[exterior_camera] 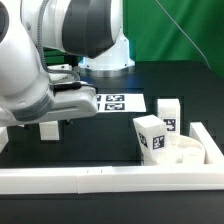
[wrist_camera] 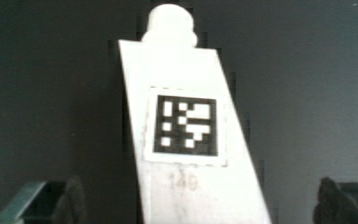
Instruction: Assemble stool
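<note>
Pincer (wrist_camera: 194,198) spread over leg block (wrist_camera: 197,172) (checkered tag (wrist_camera: 188,125)).

Marker board (exterior_camera: 118,103) on black table (exterior_camera: 100,146), white rails (exterior_camera: 60,180).

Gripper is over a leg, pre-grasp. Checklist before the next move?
1. Gripper open: ok, fingers stand apart.
2. Leg between the fingers: ok, roughly centred, with a gap on each side.
3. Finger height above the table: cannot tell.
4. Seat in the corner of the rails: ok.
5. Second leg seated in a socket: cannot tell; it stands upright at the seat's edge.
</note>
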Robot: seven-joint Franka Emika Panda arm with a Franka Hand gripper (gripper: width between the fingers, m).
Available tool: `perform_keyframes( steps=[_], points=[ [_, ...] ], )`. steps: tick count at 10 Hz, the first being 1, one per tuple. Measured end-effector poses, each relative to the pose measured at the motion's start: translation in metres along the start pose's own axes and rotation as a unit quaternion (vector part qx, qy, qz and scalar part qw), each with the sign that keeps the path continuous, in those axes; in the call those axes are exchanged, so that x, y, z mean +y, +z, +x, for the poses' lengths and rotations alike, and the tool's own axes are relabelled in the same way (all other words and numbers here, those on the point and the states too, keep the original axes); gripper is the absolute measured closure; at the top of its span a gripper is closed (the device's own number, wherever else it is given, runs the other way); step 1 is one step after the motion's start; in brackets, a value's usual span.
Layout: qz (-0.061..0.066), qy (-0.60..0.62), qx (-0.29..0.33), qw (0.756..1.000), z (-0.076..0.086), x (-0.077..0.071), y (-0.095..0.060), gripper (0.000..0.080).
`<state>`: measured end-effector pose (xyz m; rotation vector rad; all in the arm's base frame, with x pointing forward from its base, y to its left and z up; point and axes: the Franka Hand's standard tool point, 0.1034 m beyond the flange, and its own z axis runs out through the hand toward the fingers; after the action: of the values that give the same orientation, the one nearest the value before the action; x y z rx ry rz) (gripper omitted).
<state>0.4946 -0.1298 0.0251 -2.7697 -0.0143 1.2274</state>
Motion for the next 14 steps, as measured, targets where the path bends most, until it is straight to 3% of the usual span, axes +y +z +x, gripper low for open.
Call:
perform_keyframes(
  steps=[1, 3, 10, 12, 13, 14],
  points=[
    [0.007, 0.013, -0.031, 0.999, 0.0, 0.0024, 0.0006, 0.015],
    [-0.002, 0.009, -0.018, 1.0, 0.0074, 0.0, -0.0078, 0.015],
    [0.003, 0.021, -0.033, 0.999, 0.0066, 0.002, -0.0035, 0.015],
    [0.003, 0.022, -0.033, 0.999, 0.0064, 0.0023, -0.0031, 0.0425],
    [0.003, 0.022, -0.034, 0.999, 0.0064, 0.0024, -0.0031, 0.0478],
    [0.003, 0.022, -0.034, 0.999, 0.0064, 0.0024, -0.003, 0.0478]
  ],
)
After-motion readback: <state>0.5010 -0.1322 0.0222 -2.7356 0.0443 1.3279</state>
